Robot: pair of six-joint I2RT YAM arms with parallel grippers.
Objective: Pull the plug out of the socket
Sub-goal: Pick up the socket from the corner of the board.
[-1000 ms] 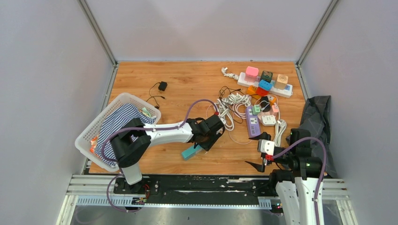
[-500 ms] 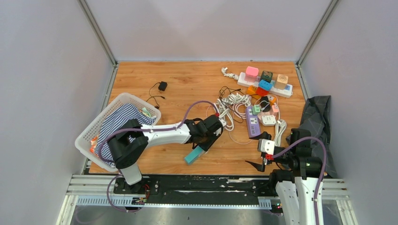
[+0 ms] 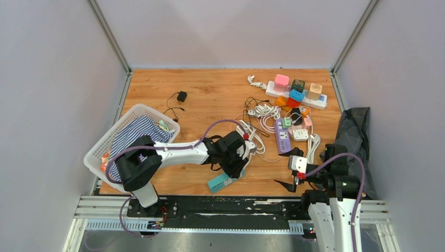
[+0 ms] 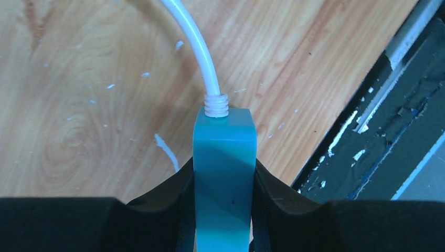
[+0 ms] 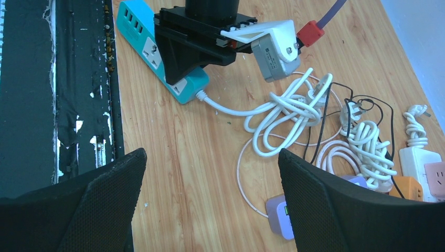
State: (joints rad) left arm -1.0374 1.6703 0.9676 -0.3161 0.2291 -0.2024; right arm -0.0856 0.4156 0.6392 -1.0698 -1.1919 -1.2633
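Observation:
My left gripper (image 3: pixel 229 171) is shut on one end of a teal power strip (image 3: pixel 218 183) near the table's front edge. In the left wrist view the jaws (image 4: pixel 224 176) clamp both sides of the strip (image 4: pixel 224 136), and its white cable (image 4: pixel 190 42) leaves the end. The right wrist view shows the strip (image 5: pixel 137 32) with an empty socket and USB ports; part of it is hidden under the left gripper. My right gripper (image 3: pixel 290 169) is open and empty over bare wood (image 5: pixel 212 157). A purple strip (image 3: pixel 283 137) carries a green plug (image 3: pixel 286 123).
A white strip (image 3: pixel 273 90) with several coloured adapters lies at the back right. Coiled white cables (image 3: pixel 262 113) lie in the middle. A white basket (image 3: pixel 107 139) with striped cloth stands left. A black charger (image 3: pixel 182 96) and a dark cloth (image 3: pixel 354 131) lie aside. The black rail (image 3: pixel 210 202) borders the front.
My left gripper has carried the teal strip toward the front edge and turned it. Its white cable has been dragged along. The right arm has not moved.

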